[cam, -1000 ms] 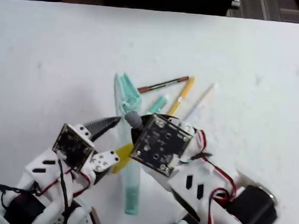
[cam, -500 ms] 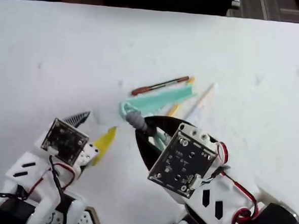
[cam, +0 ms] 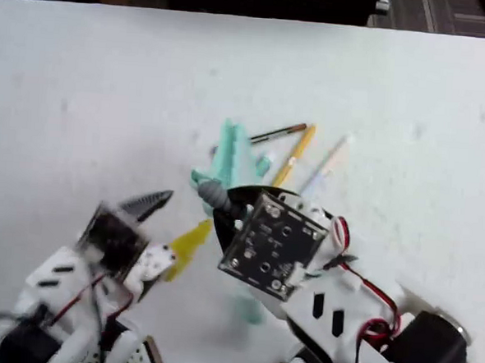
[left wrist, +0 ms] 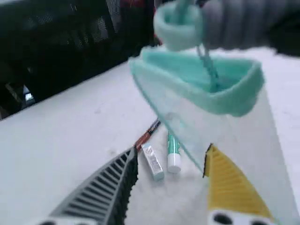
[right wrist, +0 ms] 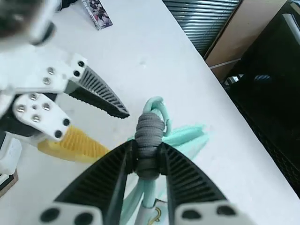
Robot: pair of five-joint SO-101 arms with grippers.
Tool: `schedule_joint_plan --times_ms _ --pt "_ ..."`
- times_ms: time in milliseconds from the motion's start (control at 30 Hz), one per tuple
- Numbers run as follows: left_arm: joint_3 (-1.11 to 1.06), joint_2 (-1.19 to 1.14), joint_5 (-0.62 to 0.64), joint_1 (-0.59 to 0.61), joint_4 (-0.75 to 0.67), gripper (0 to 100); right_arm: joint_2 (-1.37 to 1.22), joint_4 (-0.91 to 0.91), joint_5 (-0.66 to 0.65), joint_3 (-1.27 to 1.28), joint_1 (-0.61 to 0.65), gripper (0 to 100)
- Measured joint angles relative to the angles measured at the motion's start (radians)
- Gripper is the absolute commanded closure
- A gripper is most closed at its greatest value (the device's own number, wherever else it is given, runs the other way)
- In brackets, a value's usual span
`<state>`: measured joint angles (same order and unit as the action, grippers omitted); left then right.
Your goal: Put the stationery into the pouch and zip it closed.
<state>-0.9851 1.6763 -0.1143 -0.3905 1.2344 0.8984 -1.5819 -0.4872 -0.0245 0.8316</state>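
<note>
High view: the right claw [cam: 224,208] is clamped shut on the grey pull [cam: 212,194] of the teal pouch [cam: 233,155], near the middle of the white table [cam: 84,73]. The pouch spreads from the pull toward 12 o'clock. At 2 o'clock from it a brown pencil [cam: 278,133], a yellow pen [cam: 294,155] and a pale pen [cam: 326,165] lie fanned on the table. A teal marker [cam: 263,163] lies just beside the pouch at 3 o'clock. The left claw [cam: 173,218] sits at 8 o'clock from the pull, wide open and holding nothing, with its black finger [cam: 146,201] and yellow finger [cam: 187,240] spread apart.

In the left wrist view the pouch [left wrist: 206,93] hangs with its mouth gaping. Its teal loop [left wrist: 178,26] and the pull [left wrist: 234,28] are over it. The marker [left wrist: 172,152], a small pale stick [left wrist: 153,162] and the pencil [left wrist: 147,133] lie on the table beyond the open left claw [left wrist: 172,151].

In the right wrist view the right claw [right wrist: 148,157] pinches the pull [right wrist: 149,140] between both fingers. The loop [right wrist: 157,105] stands out past it, the pouch [right wrist: 187,136] is behind, and the left claw [right wrist: 112,133] is near.
</note>
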Motion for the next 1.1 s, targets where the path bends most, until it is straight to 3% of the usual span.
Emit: schedule_joint_plan --times_ms 133,367,567,733,967,1100 --pt "-0.002 0.146 0.000 0.015 0.003 76 0.002 0.000 0.000 0.000 0.000 98.2" --pt "0.077 0.153 0.000 0.190 0.049 76 -0.006 0.006 0.000 0.000 0.002 98.2" --pt "0.256 0.153 0.005 0.058 0.169 75 -0.117 0.077 0.000 0.000 0.000 98.2" --pt "0.258 0.153 0.040 -0.049 0.187 75 -0.140 0.097 0.000 -0.008 0.000 98.2" --pt "0.049 0.153 -0.009 0.015 0.112 75 -0.114 0.005 0.000 -0.147 -0.009 98.2" --pt "0.034 0.153 -0.011 0.026 0.092 74 -0.110 -0.009 0.000 -0.158 -0.008 98.2"
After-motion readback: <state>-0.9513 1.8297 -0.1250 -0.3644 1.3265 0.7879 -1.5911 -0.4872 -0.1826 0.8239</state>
